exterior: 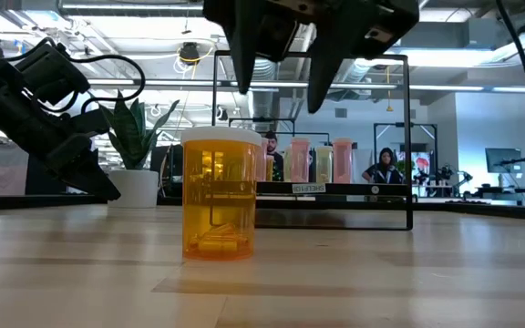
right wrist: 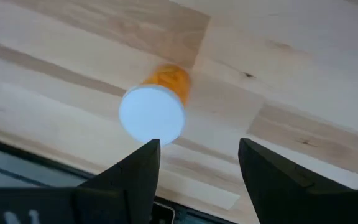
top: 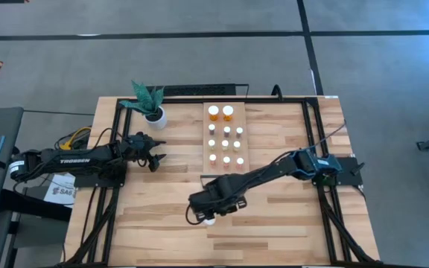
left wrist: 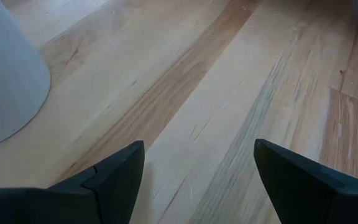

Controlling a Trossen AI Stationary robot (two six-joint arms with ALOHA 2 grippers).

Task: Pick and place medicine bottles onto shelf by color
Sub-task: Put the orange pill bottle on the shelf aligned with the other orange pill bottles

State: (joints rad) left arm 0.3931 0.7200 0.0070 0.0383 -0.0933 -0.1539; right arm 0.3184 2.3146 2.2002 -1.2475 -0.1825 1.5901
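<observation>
An orange medicine bottle [exterior: 219,193] with a white cap [right wrist: 152,115] stands upright on its base on the plank table, near the table's front edge [top: 209,220]. My right gripper [exterior: 279,96] hangs open above it, fingers pointing down, clear of the cap; in the right wrist view the bottle lies just off the gap between the fingers [right wrist: 197,162]. Several more white-capped medicine bottles stand in rows on the light-wood shelf [top: 243,110] at the table's middle back. My left gripper [left wrist: 197,168] rests open at the table's left [top: 155,154], holding nothing.
A white pot with a green plant [top: 153,112] stands at the back left, close to my left gripper. Black frame rails [top: 311,141] run along the table's sides. Bare planks lie right of the lone bottle. People [exterior: 386,164] show in the room beyond.
</observation>
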